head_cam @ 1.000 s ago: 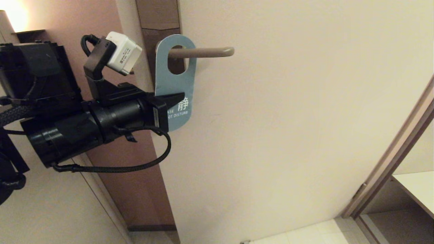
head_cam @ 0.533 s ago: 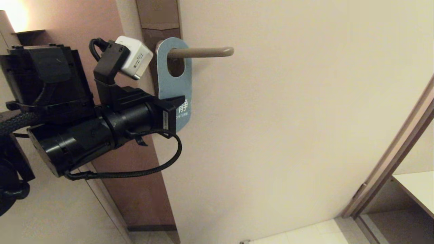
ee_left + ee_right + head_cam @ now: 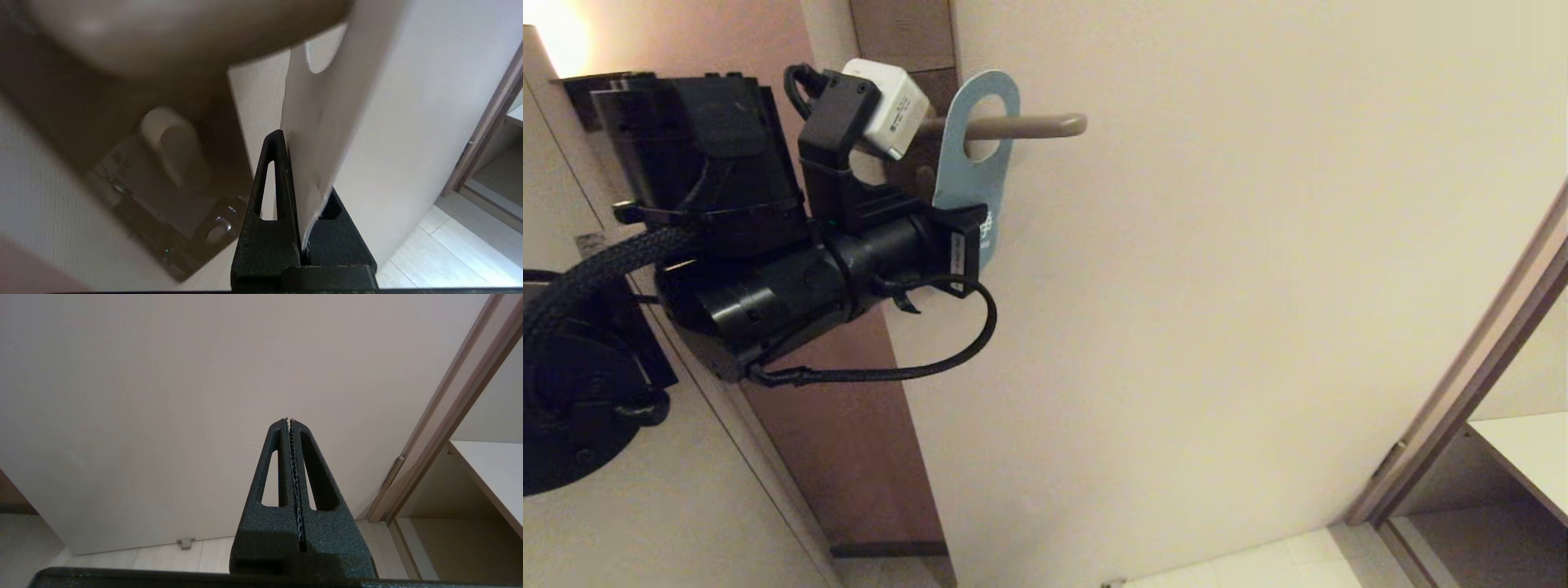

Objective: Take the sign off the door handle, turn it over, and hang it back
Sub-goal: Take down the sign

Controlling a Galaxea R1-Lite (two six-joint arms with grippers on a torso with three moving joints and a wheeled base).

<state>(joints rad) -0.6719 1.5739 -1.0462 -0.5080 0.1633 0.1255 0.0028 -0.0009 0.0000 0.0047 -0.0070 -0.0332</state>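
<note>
The left hand [image 3: 970,245] is clenched on the lower end of the sign [image 3: 977,175], covering most of its white lettering. The sign's oval hole is threaded on the door handle [image 3: 1033,126], about midway along the rod, teal face outward and tilted. The wrist camera hides the handle's root and much of the lock plate [image 3: 913,49] behind it. The right hand [image 3: 291,421] is pressed closed on nothing, facing the door [image 3: 143,396] well below the handle.

Sign [image 3: 974,175] lettering mostly hidden behind left gripper [image 3: 968,245] — door handle [image 3: 1029,126] base masked by wrist camera; handle blurred in left wrist view.
</note>
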